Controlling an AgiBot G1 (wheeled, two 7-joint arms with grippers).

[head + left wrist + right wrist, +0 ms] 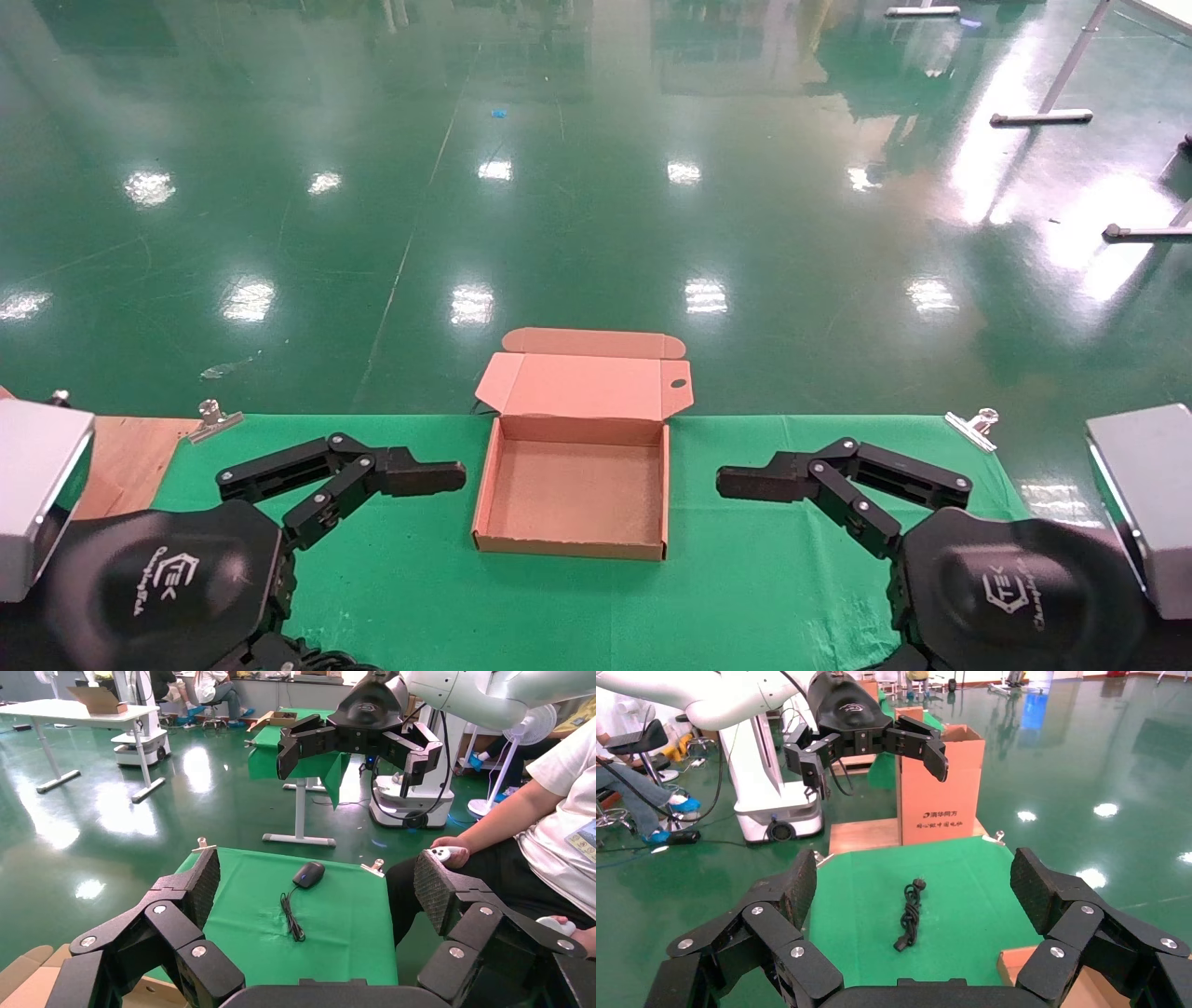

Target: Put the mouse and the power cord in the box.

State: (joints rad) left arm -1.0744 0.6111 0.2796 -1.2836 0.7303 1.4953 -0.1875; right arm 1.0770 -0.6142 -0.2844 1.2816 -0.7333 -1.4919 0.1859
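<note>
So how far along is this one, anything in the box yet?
Nothing is packed yet. The box sits open with its lid up and its floor bare. Nothing is in hand: the left gripper and right gripper flank the box, both open and empty. Left to do: the mouse and the power cord each lie untouched on the green cloth.

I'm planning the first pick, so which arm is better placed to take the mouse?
Probably the right. The mouse lies on the green cloth below the open right gripper, at that end. The left gripper, also open, sits across the box from it.
</note>
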